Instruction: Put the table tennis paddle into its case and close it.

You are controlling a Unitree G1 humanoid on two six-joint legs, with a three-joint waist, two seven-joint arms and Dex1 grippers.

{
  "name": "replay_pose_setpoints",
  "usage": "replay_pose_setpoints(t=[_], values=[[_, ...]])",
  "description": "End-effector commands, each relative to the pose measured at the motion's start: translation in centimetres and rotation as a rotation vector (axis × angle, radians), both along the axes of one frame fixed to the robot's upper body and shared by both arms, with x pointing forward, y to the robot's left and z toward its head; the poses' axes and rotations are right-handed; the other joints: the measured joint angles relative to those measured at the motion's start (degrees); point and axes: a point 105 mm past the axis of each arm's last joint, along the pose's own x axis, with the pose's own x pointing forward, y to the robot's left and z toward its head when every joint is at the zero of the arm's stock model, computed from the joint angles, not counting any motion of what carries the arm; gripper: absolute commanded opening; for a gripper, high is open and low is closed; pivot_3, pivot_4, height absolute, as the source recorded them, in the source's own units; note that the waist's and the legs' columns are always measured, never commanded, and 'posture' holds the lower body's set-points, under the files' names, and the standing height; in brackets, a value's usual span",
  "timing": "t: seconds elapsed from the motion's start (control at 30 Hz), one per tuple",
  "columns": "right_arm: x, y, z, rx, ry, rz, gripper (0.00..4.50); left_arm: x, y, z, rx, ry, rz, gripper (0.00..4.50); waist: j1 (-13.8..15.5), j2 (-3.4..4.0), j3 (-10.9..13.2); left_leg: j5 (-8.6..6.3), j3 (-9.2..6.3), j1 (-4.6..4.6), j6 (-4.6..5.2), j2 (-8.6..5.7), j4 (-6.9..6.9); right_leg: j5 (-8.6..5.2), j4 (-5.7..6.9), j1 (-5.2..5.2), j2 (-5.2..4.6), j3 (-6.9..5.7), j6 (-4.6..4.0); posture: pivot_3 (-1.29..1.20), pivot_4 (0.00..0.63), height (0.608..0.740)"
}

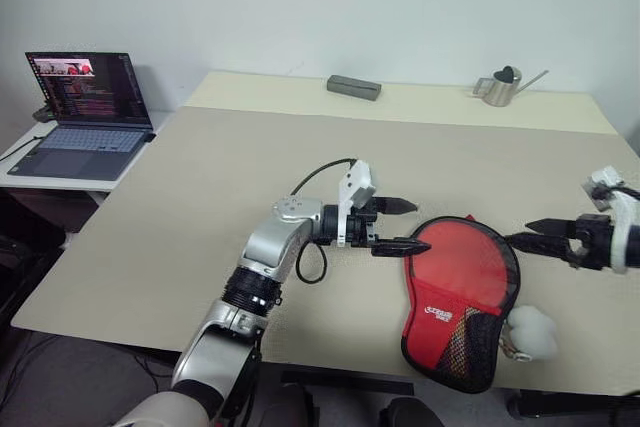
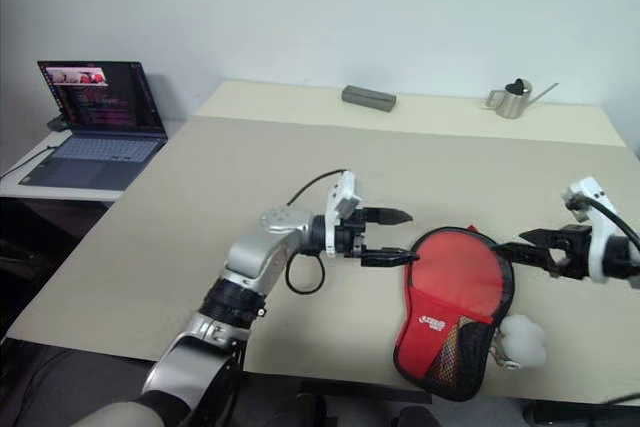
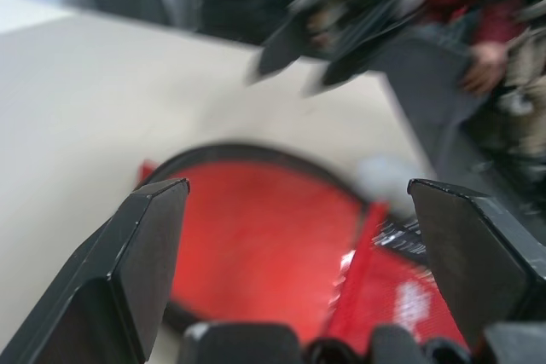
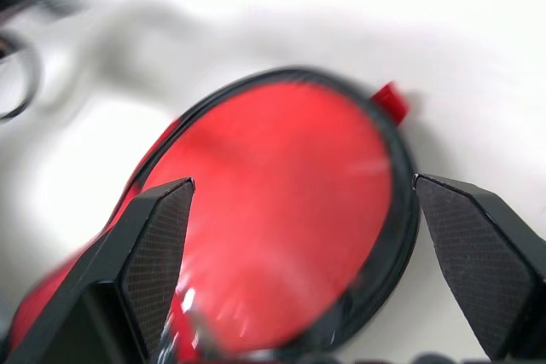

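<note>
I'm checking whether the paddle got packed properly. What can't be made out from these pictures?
- Paddle: hidden; the case fabric shows no blade or handle, head views.
- Zip: too small in head views, blurred in both wrist views.
- White object beside the case: too blurred to identify.
- Laptop screen: too small to read.

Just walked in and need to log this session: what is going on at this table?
A two-armed humanoid robot is working on a paddle-shaped red fabric case with a black mesh pocket, which lies flat at the near edge of a beige table. The left gripper sits at the case's left rim and the right gripper at its right rim; both are open, and neither holds anything. A fluffy white thing lies beside the case's narrow end. Whether the paddle is inside cannot be told.
</note>
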Motion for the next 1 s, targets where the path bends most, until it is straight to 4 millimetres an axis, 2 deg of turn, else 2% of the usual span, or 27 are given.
replay_pose_setpoints(t=[0.03,0.33,0.63,0.73,1.0], values=[[1.2,-0.6,-0.4,-0.045,0.005,-0.052,4.49,-1.4,1.0,2.0,-0.014,-0.056,-0.093,4.50,0.01,0.03,0.02,0.00,0.01,-0.01,0.00,0.00,-0.02,0.00,0.00,-0.02,0.00,0.00,0.00,0.00,0.150,0.740],[3.9,-0.5,-3.1,-0.062,0.058,-0.093,4.49,-1.5,4.0,1.9,0.075,-0.098,-0.083,4.50,-0.13,0.16,0.13,0.01,0.07,-0.02,0.00,0.01,0.01,0.00,0.08,-0.09,0.00,0.07,-0.01,0.00,0.150,0.740],[5.6,0.5,-4.5,-0.017,0.076,-0.072,4.49,-1.5,4.5,1.5,0.091,-0.100,-0.048,4.50,-0.14,0.18,0.17,0.01,0.12,-0.07,0.00,0.03,-0.02,0.00,0.08,-0.20,0.01,0.11,-0.02,0.00,0.150,0.740],[6.0,0.5,-4.8,-0.021,0.079,-0.069,3.92,-1.4,4.6,1.5,0.094,-0.102,-0.040,4.50,-0.15,0.18,0.17,0.01,0.13,-0.06,0.00,0.03,0.00,0.00,0.11,-0.20,0.01,0.12,-0.02,0.00,0.150,0.740],[6.4,1.6,-5.2,-0.008,0.079,-0.031,1.10,-1.6,4.8,1.1,0.109,-0.102,-0.031,4.50,-0.16,0.19,0.17,0.01,0.14,-0.06,0.00,0.04,-0.01,0.00,0.13,-0.22,0.02,0.13,-0.02,0.00,0.150,0.740]])
